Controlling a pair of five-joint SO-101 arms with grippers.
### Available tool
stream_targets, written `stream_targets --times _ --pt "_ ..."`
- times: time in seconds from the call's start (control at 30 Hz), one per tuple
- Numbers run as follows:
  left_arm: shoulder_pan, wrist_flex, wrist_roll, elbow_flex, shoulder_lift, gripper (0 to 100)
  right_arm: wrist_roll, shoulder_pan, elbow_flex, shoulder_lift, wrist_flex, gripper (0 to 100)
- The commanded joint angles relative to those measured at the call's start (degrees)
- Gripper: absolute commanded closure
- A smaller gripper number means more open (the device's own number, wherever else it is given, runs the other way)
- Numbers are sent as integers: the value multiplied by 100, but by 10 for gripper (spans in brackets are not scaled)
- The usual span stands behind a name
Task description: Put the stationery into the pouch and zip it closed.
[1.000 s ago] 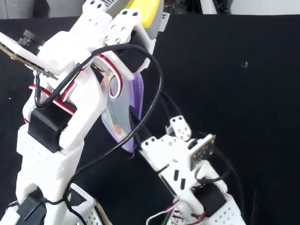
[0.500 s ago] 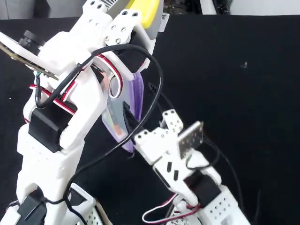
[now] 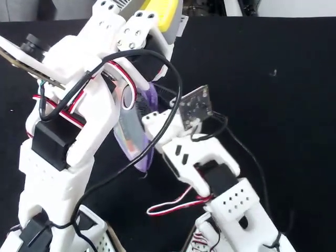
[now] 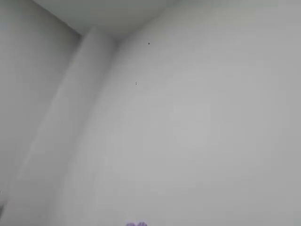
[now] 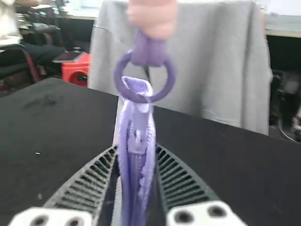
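Observation:
A purple pouch hangs upright in the air under my left arm, off the black table. In the right wrist view its zipper edge runs between my right gripper's two dark ribbed fingers, which are shut against both of its sides. Above them a purple ring and tab lead up to a blurred pale pink shape. From above, the right gripper meets the pouch's upper half from the right. No other stationery is visible.
Black table cloth stretches out to the right and behind. A grey cloth drapes something beyond the table's far edge, with a red box beside it. Loose cables hang around the right arm.
My right arm has swung left toward the pouch, its gripper travelling along the pouch's edge. The left arm and the pouch have stayed put.

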Motion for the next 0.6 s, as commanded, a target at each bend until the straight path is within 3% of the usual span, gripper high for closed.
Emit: stream_targets --times 0.0,0.27,0.37,0.57 --pt "-356 0 -62 -40 -176 971 185 413 -338 -549 668 988" --pt "-1974 -9 -18 -31 -105 970 967 440 -374 -1903 2418 988" --pt "-2316 -9 -18 -31 -105 970 1451 299 -374 -2237 3007 988" --pt "-2914 -53 -18 488 -105 970 1697 316 -347 -2721 3455 988"
